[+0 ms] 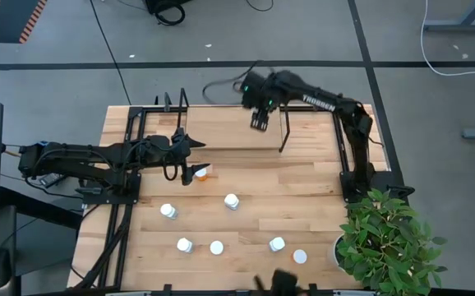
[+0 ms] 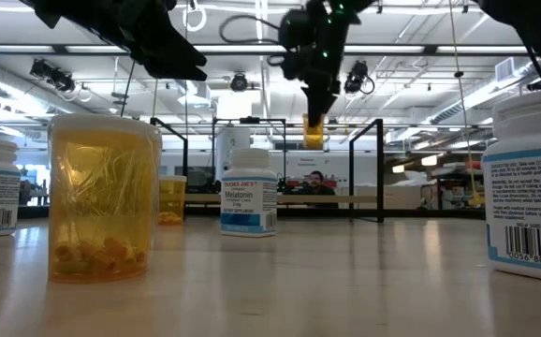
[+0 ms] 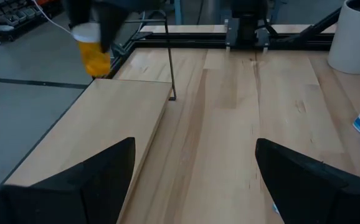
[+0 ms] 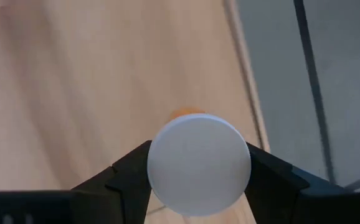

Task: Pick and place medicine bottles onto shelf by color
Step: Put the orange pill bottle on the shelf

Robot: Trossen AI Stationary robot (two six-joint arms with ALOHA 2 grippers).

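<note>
Orange white-capped medicine bottle (image 4: 198, 163) clamped by cap in right pincer (image 1: 259, 122) above light wooden shelf (image 1: 221, 131), probably for orange-side placement; left pincer (image 1: 174, 168) wide open, empty, over surface.

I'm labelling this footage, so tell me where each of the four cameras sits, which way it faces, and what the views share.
High view: overhead, facing straight down on the table; both arms show.
Low view: at tabletop height, facing level across the bottles to the shelf; arms enter from above.
Left wrist view: on the left arm, facing across the shelf; its open dark fingers show.
Right wrist view: on the right arm, facing down; its fingers clamp a white cap.
Shared: the right gripper holding the orange bottle appears in every view.
</note>
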